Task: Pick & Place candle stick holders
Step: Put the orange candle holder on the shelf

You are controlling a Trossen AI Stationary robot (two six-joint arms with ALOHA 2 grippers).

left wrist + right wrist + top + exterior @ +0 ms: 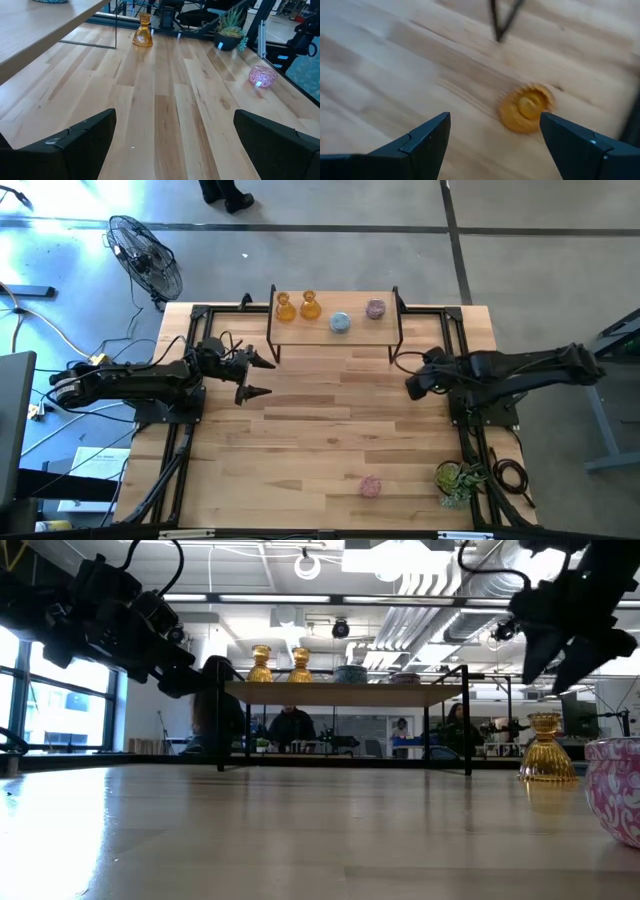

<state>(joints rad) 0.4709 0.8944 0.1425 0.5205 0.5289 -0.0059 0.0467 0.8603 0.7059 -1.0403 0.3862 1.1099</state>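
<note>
Four candle stick holders stand on the raised shelf (335, 335) at the far edge of the tabletop (330, 440): two amber holders (297, 306), the pale blue holder (340, 323) and a pink holder (375, 308); a second pink holder (371, 486) sits on the near tabletop beside the potted plant (457, 479). The right gripper (492, 142) hangs wide apart above the third amber holder (525, 108), which stands on the tabletop near a shelf leg, not touching it. The left gripper (256, 376) hovers spread wide just in front of the shelf's left end, holding nothing
</note>
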